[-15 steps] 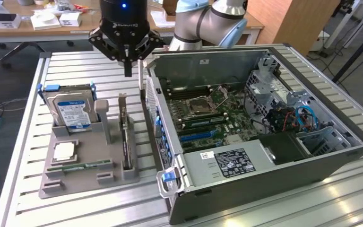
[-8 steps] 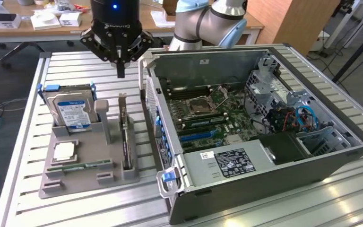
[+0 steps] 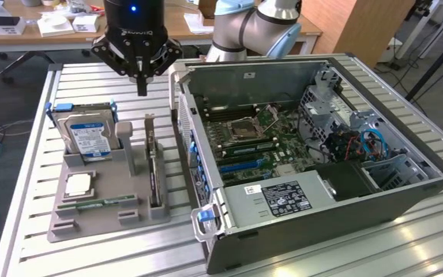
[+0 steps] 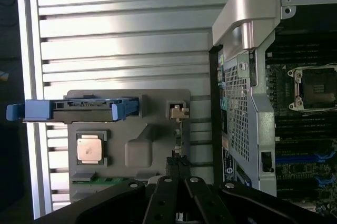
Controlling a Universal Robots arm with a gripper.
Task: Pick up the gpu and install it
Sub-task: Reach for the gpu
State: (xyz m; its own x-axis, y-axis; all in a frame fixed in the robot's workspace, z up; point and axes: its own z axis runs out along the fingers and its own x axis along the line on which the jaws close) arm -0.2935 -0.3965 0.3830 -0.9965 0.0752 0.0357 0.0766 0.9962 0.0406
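The black claw (image 3: 141,86) of the arm hangs above the slatted metal table (image 3: 83,86), its fingers pressed together and holding nothing. Lower down and apart from it, the thin dark gpu card (image 3: 154,173) stands on its edge in the grey plastic holder (image 3: 102,187), just beside the open grey computer case (image 3: 345,225).

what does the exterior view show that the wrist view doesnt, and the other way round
Exterior view: the robot arm, a wooden desk behind it, the power supply, the blue cables in the case, and the hard drive label.
Wrist view: a straight-down look along the top edge of the gpu and its bracket end.
Both: the end effector above the gpu, holding nothing; the grey holder with the gpu on edge in its slot; the open computer case; the processor socket.
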